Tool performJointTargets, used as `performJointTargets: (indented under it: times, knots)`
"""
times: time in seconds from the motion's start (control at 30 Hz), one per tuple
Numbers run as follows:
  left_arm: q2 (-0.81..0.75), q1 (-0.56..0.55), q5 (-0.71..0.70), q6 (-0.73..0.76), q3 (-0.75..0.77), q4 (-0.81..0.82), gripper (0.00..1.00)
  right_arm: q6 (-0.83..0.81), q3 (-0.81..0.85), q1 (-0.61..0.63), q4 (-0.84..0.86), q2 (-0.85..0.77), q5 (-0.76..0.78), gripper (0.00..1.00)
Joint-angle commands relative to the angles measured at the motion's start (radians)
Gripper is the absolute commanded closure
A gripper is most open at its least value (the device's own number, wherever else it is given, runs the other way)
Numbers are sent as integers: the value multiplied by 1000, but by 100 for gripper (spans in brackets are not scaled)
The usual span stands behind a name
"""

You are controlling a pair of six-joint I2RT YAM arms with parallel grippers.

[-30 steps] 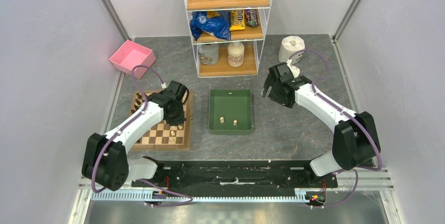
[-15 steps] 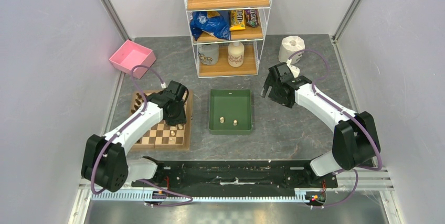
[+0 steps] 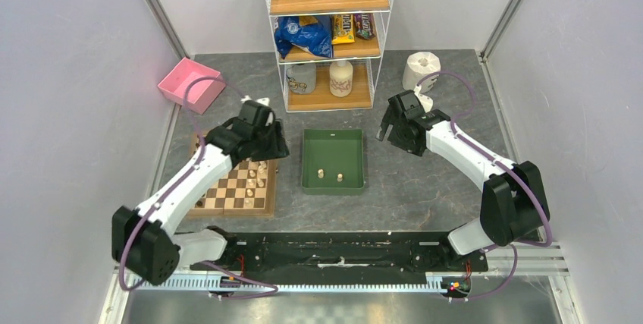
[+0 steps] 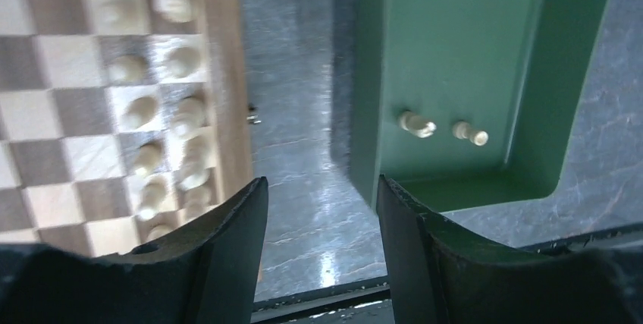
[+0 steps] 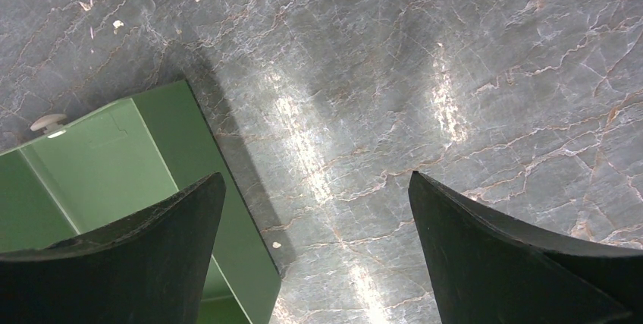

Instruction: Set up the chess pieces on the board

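Note:
The checkered wooden board [image 3: 227, 196] lies at the left, with several pale chess pieces [image 3: 256, 180] along its right side; they also show in the left wrist view [image 4: 186, 115]. Two pale pieces [image 3: 330, 176] lie in the green tray [image 3: 332, 142], seen too in the left wrist view [image 4: 418, 124]. My left gripper [image 3: 274, 149] is open and empty, above the table between the board and the tray. My right gripper [image 3: 387, 133] is open and empty, over bare table just right of the tray [image 5: 114, 165]. Dark pieces are hidden under the left arm.
A wire shelf rack [image 3: 329, 36] with snacks and bottles stands at the back centre. A pink bin [image 3: 189, 83] sits at the back left, a paper roll [image 3: 421, 70] at the back right. Grey walls close both sides.
My left gripper has lifted off the board's right side and moved right and back toward the tray, leaving pale pieces on the board. The right arm has not moved.

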Motion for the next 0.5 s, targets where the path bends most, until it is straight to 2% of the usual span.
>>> performJointTargets:
  times: [0.0,0.2,0.47]
  knots:
    - [142,-132,47,18,88,112,38,-3,18,-4,23,-3,2,1]
    - [330,-287,44,33,184,148,38,-6,15,-6,23,-6,5,1]
    - [488,-311,12,59,209,165,39,-11,9,-5,23,-6,4,1]
